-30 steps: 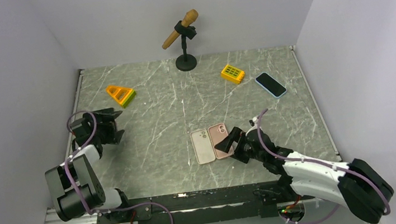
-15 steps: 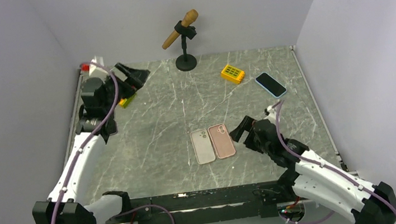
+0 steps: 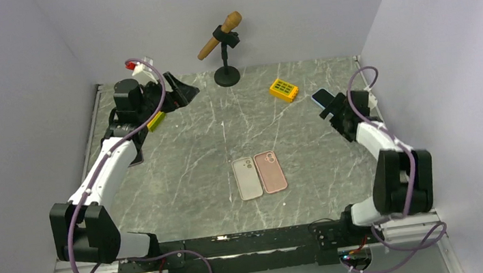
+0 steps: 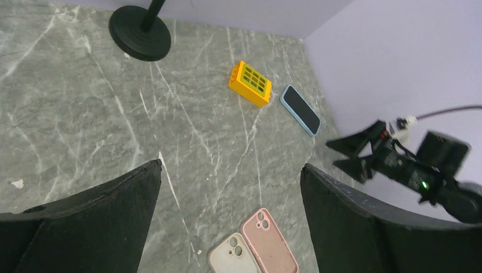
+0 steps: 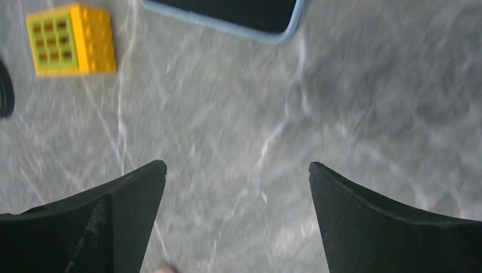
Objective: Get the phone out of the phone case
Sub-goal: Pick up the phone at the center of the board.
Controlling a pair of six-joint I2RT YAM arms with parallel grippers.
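Note:
A phone in a light blue case (image 3: 319,95) lies screen up at the far right of the table. It also shows in the left wrist view (image 4: 300,110) and at the top edge of the right wrist view (image 5: 227,12). My right gripper (image 3: 330,110) is open and empty. It hovers just on the near side of the phone and hides part of it from above. My left gripper (image 3: 181,92) is open and empty, raised over the far left of the table, well away from the phone.
A beige case (image 3: 247,178) and a pink case (image 3: 271,171) lie side by side, backs up, at mid table. A yellow block (image 3: 283,90) sits left of the phone. A microphone stand (image 3: 227,76) stands at the back. An orange-green toy (image 3: 155,121) lies under the left arm.
My right arm swung from beside the two cases to the far right, next to the phone. My left arm rose from the near left and reached toward the back.

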